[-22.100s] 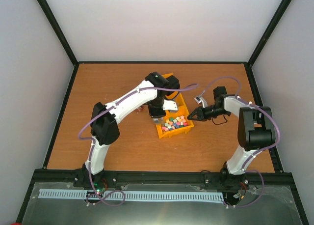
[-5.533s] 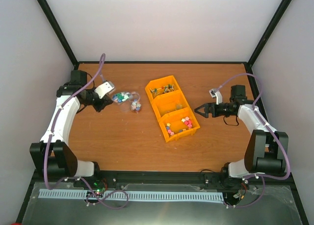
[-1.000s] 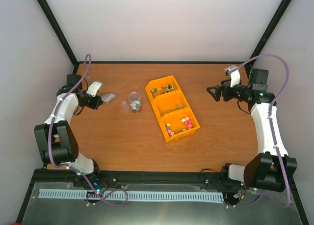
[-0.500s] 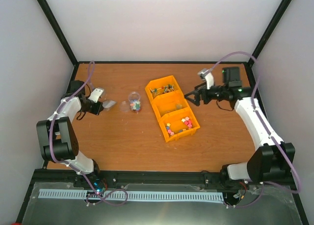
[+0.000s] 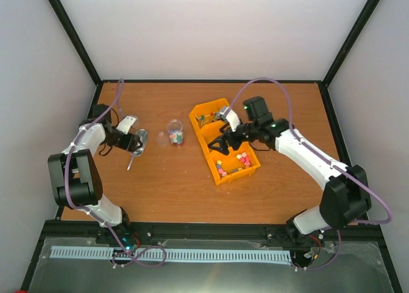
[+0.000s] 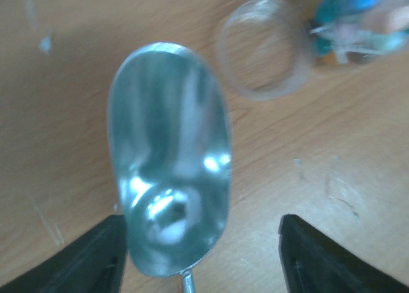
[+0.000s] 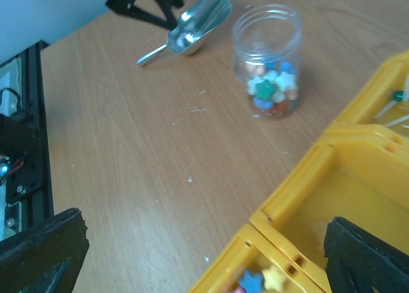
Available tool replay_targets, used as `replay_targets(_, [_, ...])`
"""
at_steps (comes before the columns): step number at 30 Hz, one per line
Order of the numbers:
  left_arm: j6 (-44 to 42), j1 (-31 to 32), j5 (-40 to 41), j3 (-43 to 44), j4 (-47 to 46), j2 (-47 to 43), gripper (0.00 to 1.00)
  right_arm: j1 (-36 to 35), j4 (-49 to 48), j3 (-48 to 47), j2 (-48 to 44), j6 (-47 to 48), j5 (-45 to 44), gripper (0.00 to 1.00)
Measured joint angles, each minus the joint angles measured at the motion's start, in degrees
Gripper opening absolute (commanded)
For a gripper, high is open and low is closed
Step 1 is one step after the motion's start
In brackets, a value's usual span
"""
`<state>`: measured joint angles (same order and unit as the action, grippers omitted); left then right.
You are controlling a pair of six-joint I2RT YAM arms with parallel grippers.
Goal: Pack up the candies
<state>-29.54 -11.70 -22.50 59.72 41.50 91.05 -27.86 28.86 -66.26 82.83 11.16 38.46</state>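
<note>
The candies are tiny pastel pieces; some sit in a clear jar [image 5: 174, 132] [image 7: 267, 63], others [image 5: 241, 158] [image 7: 262, 280] in the near compartment of a yellow bin [image 5: 206, 150] [image 7: 358, 197]. Left of the jar, a metal scoop [image 5: 138, 141] [image 6: 169, 158] [image 7: 195, 25] lies on the table. My left gripper [image 5: 132, 141] [image 6: 201, 258] is open, its fingers either side of the scoop's back end; the left finger [image 6: 89, 261] is close to or touching it. My right gripper [image 5: 219, 144] [image 7: 204, 254] is open above the bin's left wall, holding nothing.
A clear round lid [image 6: 261, 48] lies on the table between scoop and jar. The bin's far compartment holds thin pale sticks [image 5: 211, 118]. The wooden table [image 5: 160, 184] is fenced by a black frame [image 5: 80, 50].
The left gripper has opened and let go of the scoop, which now rests on the table. The right arm has swung from the far right to over the yellow bin.
</note>
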Motion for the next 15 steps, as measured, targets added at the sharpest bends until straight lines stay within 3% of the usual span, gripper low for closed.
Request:
replay_targets(2, [-1.0, 0.0, -3.4, 2.3, 2.4, 0.0, 0.84, -3.0, -0.8, 0.0, 1.1, -0.1, -1.8, 1.0])
replay_targets(4, [-2.4, 0.0, -7.2, 4.5, 4.2, 0.0, 0.87, -6.1, -1.8, 0.3, 2.3, 0.0, -3.4, 1.0])
replay_targets(10, [-2.7, 1.0, -18.9, 11.9, 9.2, 0.1, 0.85, -12.9, -3.1, 0.8, 7.6, 0.3, -8.3, 1.0])
replay_targets(15, [1.0, 5.0, -22.8, 17.1, 8.9, 2.0, 0.82, -16.4, -3.3, 0.5, 12.2, 0.6, -10.9, 1.0])
